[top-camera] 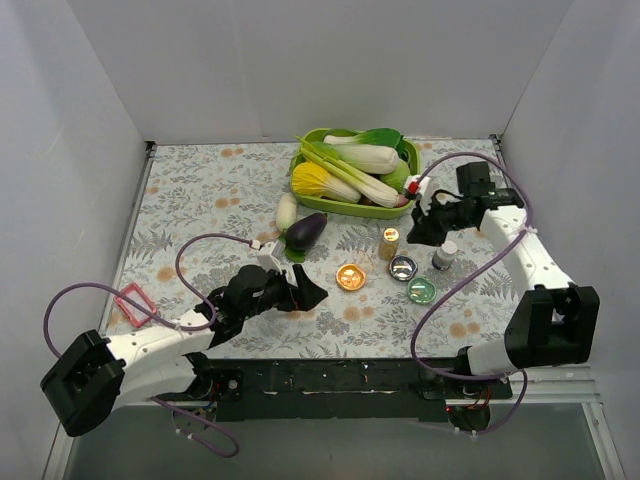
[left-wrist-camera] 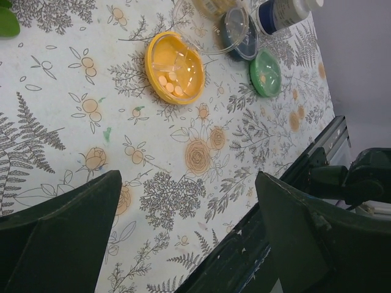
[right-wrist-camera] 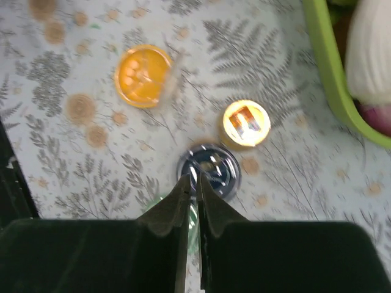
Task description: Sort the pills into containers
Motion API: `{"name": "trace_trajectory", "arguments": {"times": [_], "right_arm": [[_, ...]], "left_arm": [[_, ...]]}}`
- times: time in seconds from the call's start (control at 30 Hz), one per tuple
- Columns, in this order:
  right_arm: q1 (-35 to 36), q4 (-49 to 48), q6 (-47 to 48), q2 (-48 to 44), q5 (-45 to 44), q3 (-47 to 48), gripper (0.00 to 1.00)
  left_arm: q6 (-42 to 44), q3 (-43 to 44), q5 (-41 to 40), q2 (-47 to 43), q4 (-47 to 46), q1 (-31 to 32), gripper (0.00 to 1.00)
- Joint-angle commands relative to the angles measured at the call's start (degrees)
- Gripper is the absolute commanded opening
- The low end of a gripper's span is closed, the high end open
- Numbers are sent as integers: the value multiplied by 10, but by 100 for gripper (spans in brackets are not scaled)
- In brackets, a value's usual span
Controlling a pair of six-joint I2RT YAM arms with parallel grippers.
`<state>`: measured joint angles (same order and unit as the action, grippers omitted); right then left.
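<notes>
Three small dishes sit at the front centre-right of the table: orange [top-camera: 351,277], dark blue [top-camera: 403,267] and green [top-camera: 422,291]. In the left wrist view the orange dish [left-wrist-camera: 175,68] holds several pale round pills [left-wrist-camera: 170,85]; the blue dish [left-wrist-camera: 241,33] and the green dish [left-wrist-camera: 266,73] lie beyond it. My left gripper [top-camera: 305,290] is open and empty [left-wrist-camera: 189,183], low over the cloth left of the orange dish. My right gripper [top-camera: 425,225] is shut [right-wrist-camera: 191,179], its tips above the blue dish [right-wrist-camera: 211,168]. The green dish [right-wrist-camera: 194,220] is mostly hidden behind its fingers. The orange dish [right-wrist-camera: 143,75] also shows there.
An amber bottle with a gold cap [top-camera: 389,243] and a dark bottle with a white cap [top-camera: 444,255] stand just behind the dishes. A lime-green tray [top-camera: 350,207] of vegetables is at the back. An eggplant [top-camera: 306,231] and a white radish [top-camera: 286,210] lie beside it. A pink object [top-camera: 134,303] lies far left.
</notes>
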<state>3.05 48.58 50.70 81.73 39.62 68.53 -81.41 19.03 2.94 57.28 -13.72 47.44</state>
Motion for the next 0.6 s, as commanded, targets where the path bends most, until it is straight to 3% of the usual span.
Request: {"name": "trace_trajectory", "arguments": {"times": [0.0,0.1,0.23,0.57], "right_arm": [[92,-76,-84,-32,44,-36,11],[141,-143,-116,-23,-14,-43,8],[167,-185,-156,11,-83,-34,1],[218,-221,-172,61,-156,-40,1]], "left_arm": [[-31,-13,38,30,-41,-17,89],[-34,-7,51,70,-55,-23,84],[-23,21,74,133,-68,-30,68],[6,108,77,259,-44,-43,51]]}}
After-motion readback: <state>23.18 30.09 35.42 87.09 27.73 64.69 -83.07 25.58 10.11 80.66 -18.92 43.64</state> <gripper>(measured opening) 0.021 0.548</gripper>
